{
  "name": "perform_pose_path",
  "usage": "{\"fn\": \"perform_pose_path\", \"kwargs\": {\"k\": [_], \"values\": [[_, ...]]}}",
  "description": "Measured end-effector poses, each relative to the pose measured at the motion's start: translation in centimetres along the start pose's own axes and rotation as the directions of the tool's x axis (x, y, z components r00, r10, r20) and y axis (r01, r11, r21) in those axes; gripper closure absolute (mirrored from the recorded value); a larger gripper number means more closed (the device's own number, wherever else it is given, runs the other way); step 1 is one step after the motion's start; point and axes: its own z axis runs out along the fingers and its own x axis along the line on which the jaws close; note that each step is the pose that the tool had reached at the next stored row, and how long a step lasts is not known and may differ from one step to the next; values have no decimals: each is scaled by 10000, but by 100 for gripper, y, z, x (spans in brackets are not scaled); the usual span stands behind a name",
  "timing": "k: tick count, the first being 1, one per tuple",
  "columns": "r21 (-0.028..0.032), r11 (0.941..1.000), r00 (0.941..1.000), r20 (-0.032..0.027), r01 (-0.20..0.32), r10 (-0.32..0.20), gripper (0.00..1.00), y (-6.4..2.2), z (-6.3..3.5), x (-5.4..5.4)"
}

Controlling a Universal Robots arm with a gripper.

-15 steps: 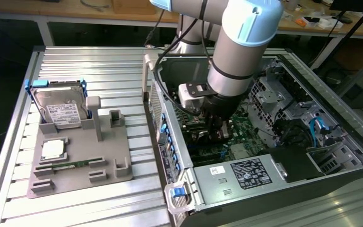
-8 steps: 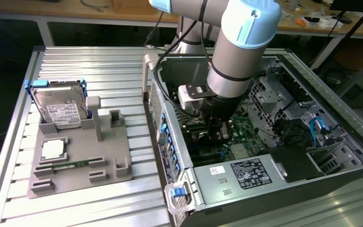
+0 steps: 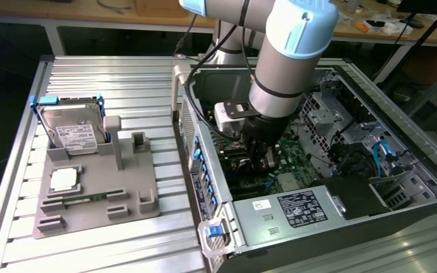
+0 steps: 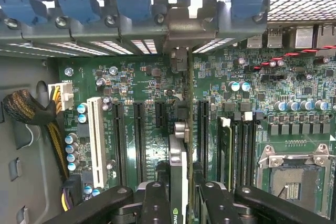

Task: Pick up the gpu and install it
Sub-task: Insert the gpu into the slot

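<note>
The gpu [image 4: 177, 157] shows edge-on in the wrist view, a thin card running between my two black fingers [image 4: 155, 203] toward the case's rear wall. My gripper [image 4: 184, 204] is shut on it. The card stands upright just over the green motherboard [image 4: 136, 85], in line with the long black expansion slots [image 4: 139, 140]; I cannot tell whether its edge is seated in one. Its metal bracket end [image 4: 180, 56] reaches up to the slot openings in the rear wall. In the exterior view the gripper [image 3: 255, 154] is deep inside the open computer case [image 3: 400, 187].
A white slot [image 4: 95, 135], a cable bundle [image 4: 26, 109] and the processor socket [image 4: 291, 174] flank the card. Blue latches [image 4: 131, 1] line the rear wall. Outside the case a grey fixture [image 3: 127, 199] holds a hard drive [image 3: 70, 133] and a green memory stick [image 3: 89, 198]. The power supply [image 3: 302, 207] fills the case's near end.
</note>
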Motion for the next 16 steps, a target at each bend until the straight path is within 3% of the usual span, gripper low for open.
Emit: {"fn": "perform_pose_path", "kwargs": {"k": [3, 4, 5, 8, 16], "values": [[9, 10000, 10000, 20, -4, 4, 72, 1, 9, -2], [6, 10000, 10000, 12, -3, 3, 72, 1, 6, -1], [2, 10000, 10000, 3, -1, 1, 65, 0, 2, -1], [10, 10000, 10000, 1, 2, -2, 65, 0, -4, 0], [139, 9999, 10000, 1, 2, -2, 65, -15, -231, -10]]}}
